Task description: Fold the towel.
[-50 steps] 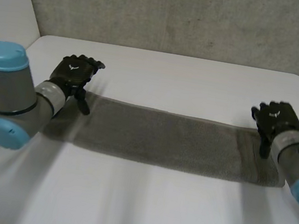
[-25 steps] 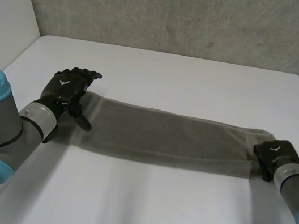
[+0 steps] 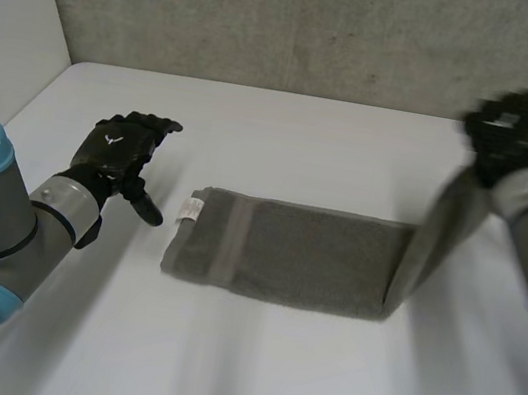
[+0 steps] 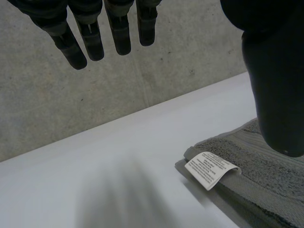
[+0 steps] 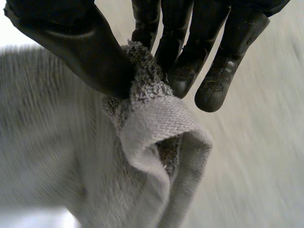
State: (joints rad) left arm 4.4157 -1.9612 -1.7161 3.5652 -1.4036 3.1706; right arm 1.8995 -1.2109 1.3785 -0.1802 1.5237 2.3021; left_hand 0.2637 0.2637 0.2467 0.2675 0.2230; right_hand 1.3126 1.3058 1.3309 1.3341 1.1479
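Observation:
A grey towel [image 3: 285,254] lies as a long strip across the middle of the white table [image 3: 234,375], with a white label [image 3: 189,208] at its left end. Its right end rises off the table, pinched between the thumb and fingers of my right hand [image 3: 506,132], which is up near the back right. In the right wrist view that hand [image 5: 180,42] grips the bunched towel edge [image 5: 147,109]. My left hand [image 3: 120,151] hovers left of the towel, open and apart from it. The left wrist view shows its straight fingers [image 4: 90,33] above the table and the label [image 4: 209,168] beside its thumb.
A grey concrete wall [image 3: 303,22] stands behind the table's far edge. A pale wall [image 3: 13,3] runs along the left side. Bare table surface lies in front of the towel and behind it.
My right hand closed on the towel's right end and lifted it up and back. The towel slid right, away from my left hand, and now looks shorter. The left hand barely moved.

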